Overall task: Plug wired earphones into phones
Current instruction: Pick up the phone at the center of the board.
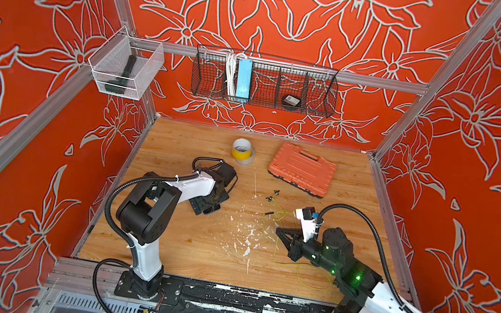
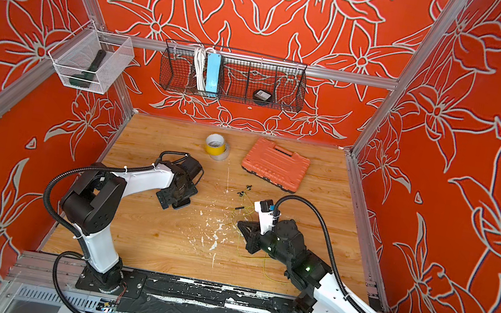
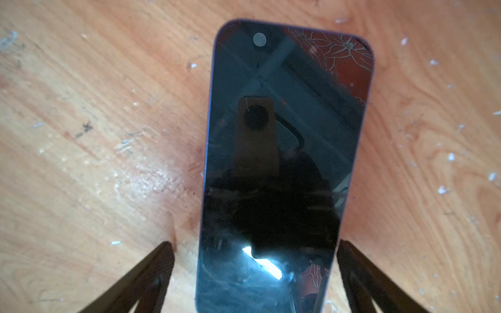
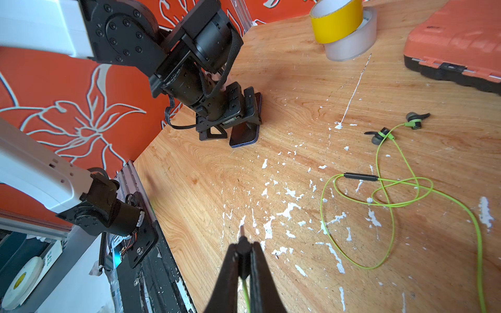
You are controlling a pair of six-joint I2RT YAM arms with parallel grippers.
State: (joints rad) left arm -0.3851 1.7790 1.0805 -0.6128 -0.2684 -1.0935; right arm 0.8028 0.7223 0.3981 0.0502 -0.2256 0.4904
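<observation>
The phone [image 3: 284, 162], blue-purple with a glossy dark screen, lies flat on the wooden table. My left gripper [image 3: 254, 244] is open and straddles the phone's near end, one finger on each side, with a gap showing at one finger. In the right wrist view the same phone [image 4: 244, 135] pokes out from under the left gripper [image 4: 235, 127]. My right gripper [image 4: 244, 244] is shut on the earphones' small black plug [image 4: 243, 241], whose metal tip points forward. The yellow-green cable [image 4: 390, 206] loops across the table to the inline piece [image 4: 360, 176] and the earbuds [image 4: 413, 119].
An orange ribbed case [image 1: 302, 170] and stacked tape rolls [image 1: 242, 150] sit at the back of the table. A black wire basket [image 1: 265, 83] and a white mesh basket [image 1: 125, 69] hang on the walls. White paint flecks cover the table's middle.
</observation>
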